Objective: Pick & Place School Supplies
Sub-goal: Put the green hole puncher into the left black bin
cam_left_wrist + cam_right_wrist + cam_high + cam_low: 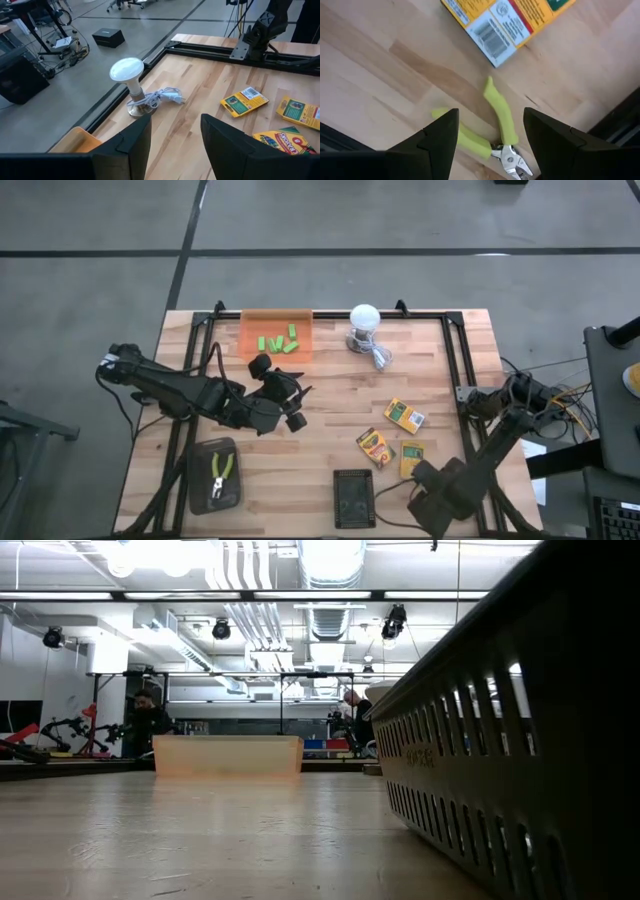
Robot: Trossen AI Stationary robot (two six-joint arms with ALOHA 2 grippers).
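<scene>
From above, the left tool was seen near the worktop centre, just in front of the orange tray at the far edge, where the green blocks lay. One pair of pliers rested in the dark tray at the near left corner, and three crayon boxes lay toward the right side. At table height, only a basket wall and the orange tray were shown. The left wrist view showed that tool's fingers apart and empty, facing the bulb. In the right wrist view, the right tool was held open directly over the second pliers, beside a crayon box. A closure might catch only one splayed handle, letting the pliers swivel or slip.
</scene>
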